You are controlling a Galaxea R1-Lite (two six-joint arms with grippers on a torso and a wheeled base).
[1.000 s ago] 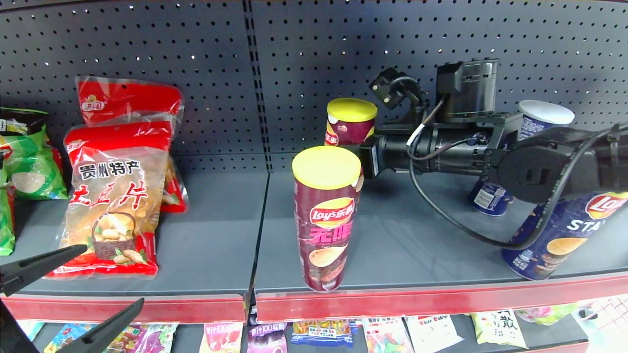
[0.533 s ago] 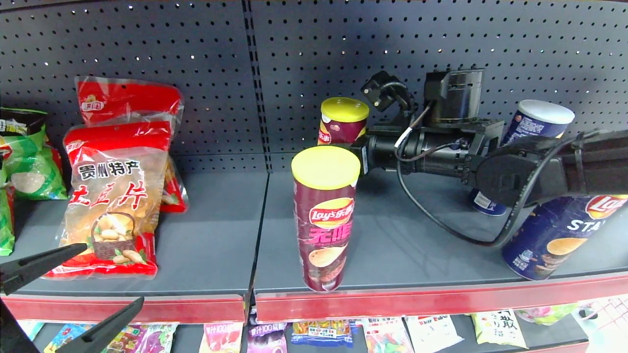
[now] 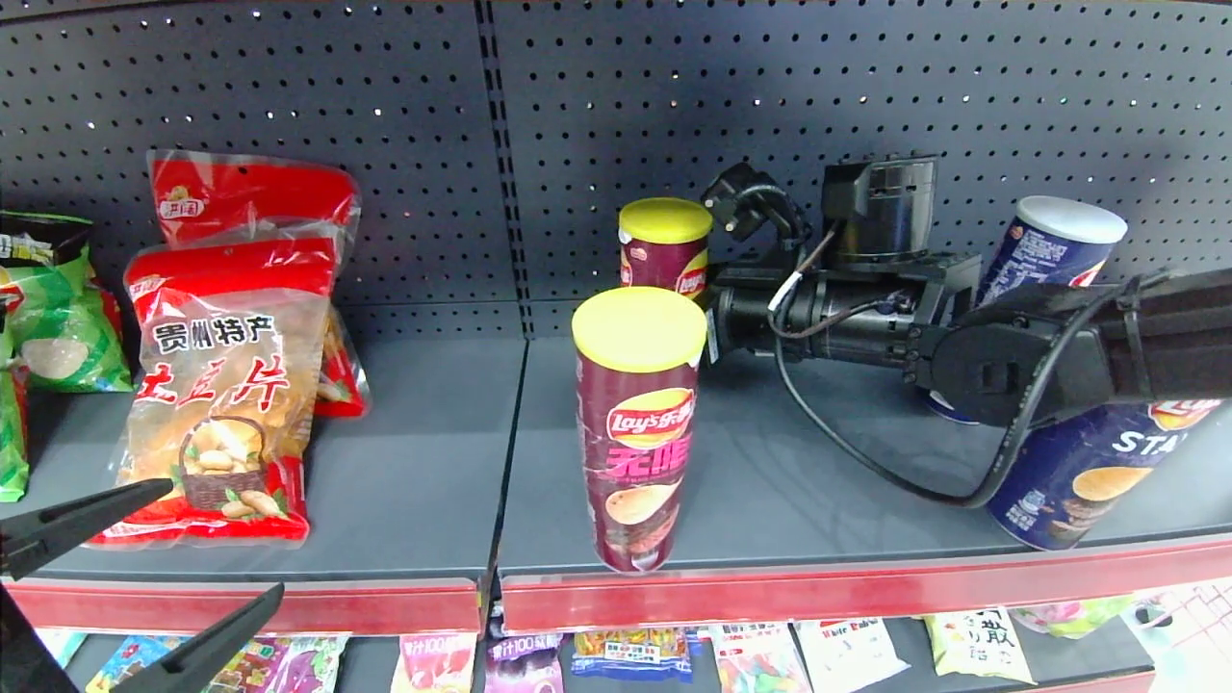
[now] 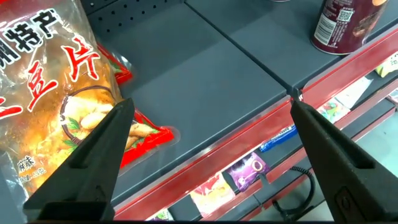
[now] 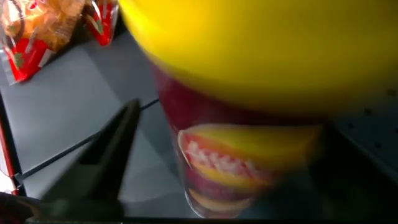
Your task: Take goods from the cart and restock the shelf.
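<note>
A maroon chip can with a yellow lid (image 3: 638, 428) stands upright at the front of the grey shelf (image 3: 770, 481). Behind it, a second maroon chip can (image 3: 664, 248) stands at the back of the shelf by my right arm (image 3: 837, 313), which reaches in from the right. In the right wrist view my right gripper (image 5: 230, 168) is opening around this can (image 5: 242, 155), one dark finger (image 5: 106, 162) beside it. My left gripper (image 3: 144, 577) hangs open before the shelf's front left edge, and between its fingers (image 4: 93, 162) nothing is held.
Two blue chip cans (image 3: 1054, 241) (image 3: 1088, 472) stand on the right, partly behind my right arm. Red snack bags (image 3: 226, 385) lean at the left, green bags (image 3: 53, 318) at the far left. Small packets (image 3: 635, 654) line the lower shelf. A red lip (image 3: 770, 592) runs along the shelf front.
My right arm has shifted left and dropped a little, carrying the rear maroon can with it. The left gripper and the front can have stayed put.
</note>
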